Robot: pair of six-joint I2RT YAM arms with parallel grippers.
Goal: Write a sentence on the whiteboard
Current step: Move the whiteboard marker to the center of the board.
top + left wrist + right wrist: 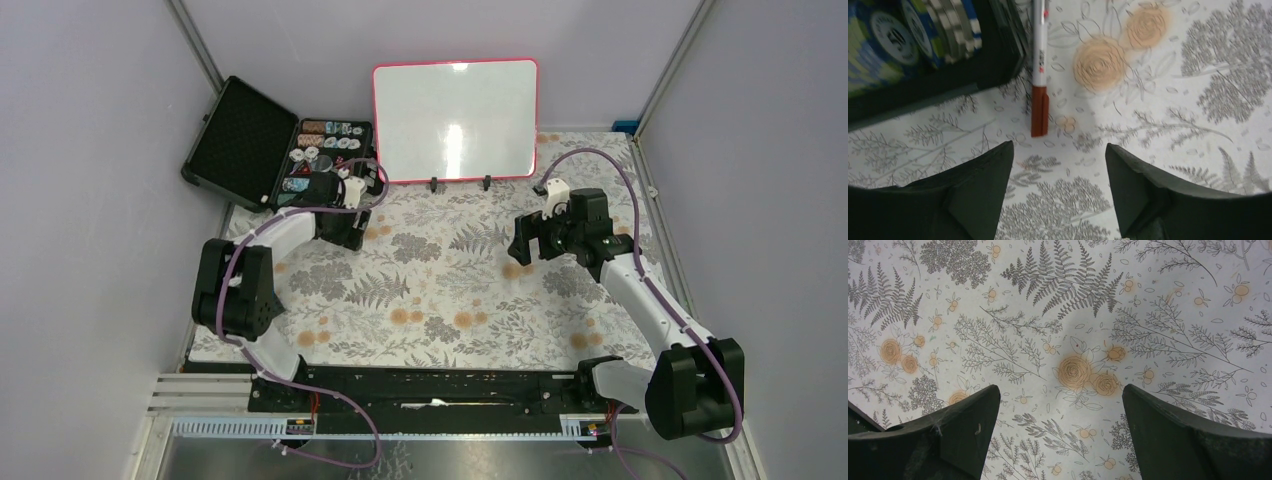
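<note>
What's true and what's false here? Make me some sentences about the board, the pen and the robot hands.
1. The whiteboard has no writing on it. True.
2. The left gripper holds the marker. False: the marker lies on the tablecloth, ahead of the open jaws.
3. The right gripper is open and empty. True.
4. The black case is shut. False: it is open, with chips inside.

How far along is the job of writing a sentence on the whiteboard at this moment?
Done: nothing yet; the whiteboard is blank, showing only glare. In hand: the open left gripper hovers close to the marker, which lies on the tablecloth beside the black case, not gripped. The right gripper is open and empty. Left: grasp the marker and write the whole sentence.
</note>
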